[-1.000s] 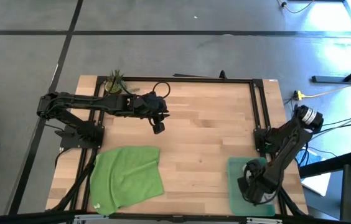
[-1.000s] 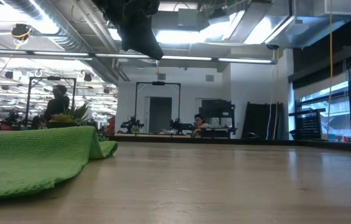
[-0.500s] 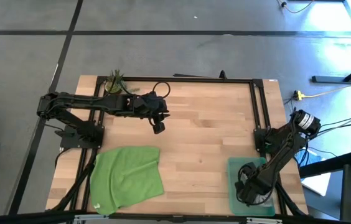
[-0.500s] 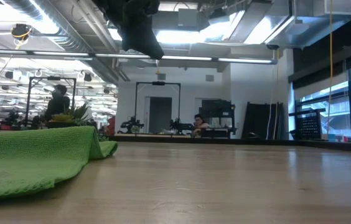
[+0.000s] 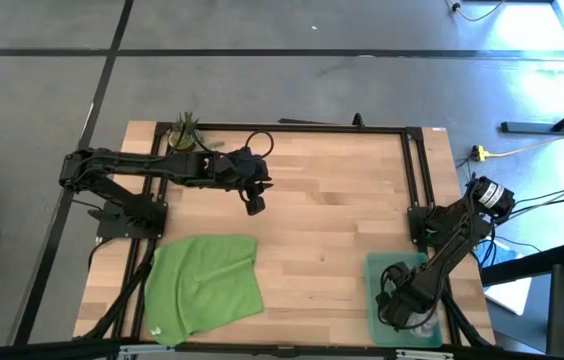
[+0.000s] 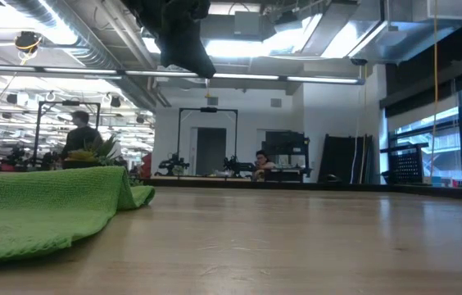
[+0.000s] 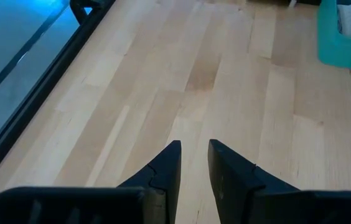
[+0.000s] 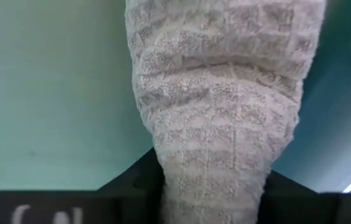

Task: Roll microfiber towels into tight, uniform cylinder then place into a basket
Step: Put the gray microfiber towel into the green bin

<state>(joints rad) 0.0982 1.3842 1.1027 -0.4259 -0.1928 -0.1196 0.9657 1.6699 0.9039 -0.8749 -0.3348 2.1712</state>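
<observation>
The grey towel (image 8: 219, 106), bunched into a roll, fills the right wrist view over the teal basket's floor (image 8: 51, 93). My right gripper (image 5: 407, 308) is low inside the basket (image 5: 377, 275) at the table's near right corner and is opening around this towel. The green towel (image 5: 204, 283) lies spread flat at the near left, with one edge rumpled up (image 6: 124, 184). My left gripper (image 7: 194, 165) hangs open over bare wood at the far left (image 5: 254, 205), holding nothing. My right gripper has the grey towel's roll (image 8: 216, 186) between its two opening fingers, and the cloth narrows where they meet it. The fingers come from above, pointing steeply down into the basket. The gripper hides whether the roll rests on the basket's floor.
A small potted plant (image 5: 184, 133) stands at the table's far left corner. A black frame rail (image 5: 417, 180) runs along the table's right and far sides. The basket's corner (image 7: 343, 43) shows beyond the left gripper. Bare wood lies between the green towel and the basket.
My right gripper has sunk lower into the basket and shifted slightly toward the table's near side, carrying the grey towel with it. The left arm and the green towel have kept still.
</observation>
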